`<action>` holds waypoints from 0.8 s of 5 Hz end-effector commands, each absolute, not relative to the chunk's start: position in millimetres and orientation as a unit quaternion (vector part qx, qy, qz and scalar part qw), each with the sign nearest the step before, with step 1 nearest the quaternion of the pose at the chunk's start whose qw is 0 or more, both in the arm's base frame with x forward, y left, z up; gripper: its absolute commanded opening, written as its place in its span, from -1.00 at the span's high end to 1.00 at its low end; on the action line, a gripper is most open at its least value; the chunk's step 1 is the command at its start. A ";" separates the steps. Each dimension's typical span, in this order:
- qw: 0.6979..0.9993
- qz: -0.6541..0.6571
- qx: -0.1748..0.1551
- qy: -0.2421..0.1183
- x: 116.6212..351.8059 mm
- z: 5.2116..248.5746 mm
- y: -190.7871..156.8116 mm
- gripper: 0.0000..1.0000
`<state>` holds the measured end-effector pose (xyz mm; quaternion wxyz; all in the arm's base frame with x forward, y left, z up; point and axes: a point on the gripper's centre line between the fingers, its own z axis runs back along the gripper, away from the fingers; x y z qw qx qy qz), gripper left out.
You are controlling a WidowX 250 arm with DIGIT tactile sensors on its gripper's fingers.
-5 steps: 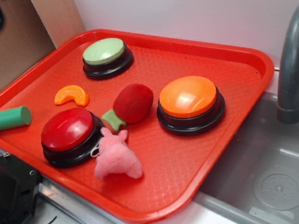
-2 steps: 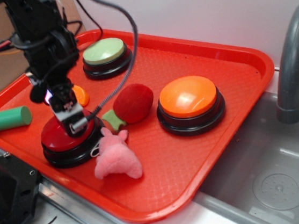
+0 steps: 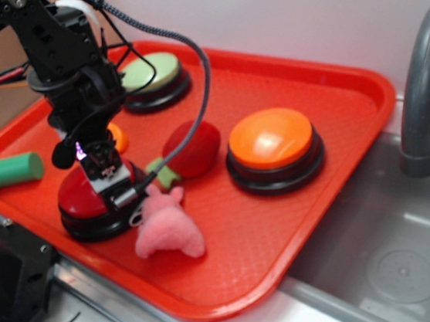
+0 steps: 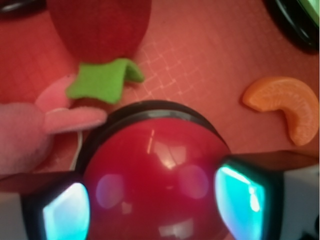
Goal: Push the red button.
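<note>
The red button [image 3: 75,197], a glossy dark red dome on a black base, sits at the tray's front left. My gripper [image 3: 114,188] hangs right over its top, the black arm coming down from the upper left and hiding much of the dome. In the wrist view the red button [image 4: 155,165] fills the lower middle. My gripper [image 4: 155,200] is open, with one glowing cyan fingertip on each side of the dome and nothing held. Whether the fingertips touch the dome cannot be told.
On the red tray [image 3: 361,82] are an orange-topped button [image 3: 271,139], a green-topped button [image 3: 154,71], a fuzzy red plush ball [image 3: 194,148], a pink plush toy [image 3: 164,227], an orange slice [image 3: 117,135] and a green cylinder [image 3: 10,169]. A grey sink [image 3: 396,249] and faucet [image 3: 424,83] lie to the right.
Several seconds ago the arm was out of the scene. It came in from the upper left and has since sunk lower over the red button, shifting slightly right.
</note>
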<state>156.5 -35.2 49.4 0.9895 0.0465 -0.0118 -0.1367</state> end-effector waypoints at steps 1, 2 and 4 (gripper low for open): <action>0.990 -0.138 0.028 -0.010 164.4 61.6 -31.1 -1.00; 0.989 -0.144 0.021 -0.007 169.5 82.0 -30.8 -1.00; 0.990 -0.140 0.022 -0.007 167.5 106.6 -30.4 -1.00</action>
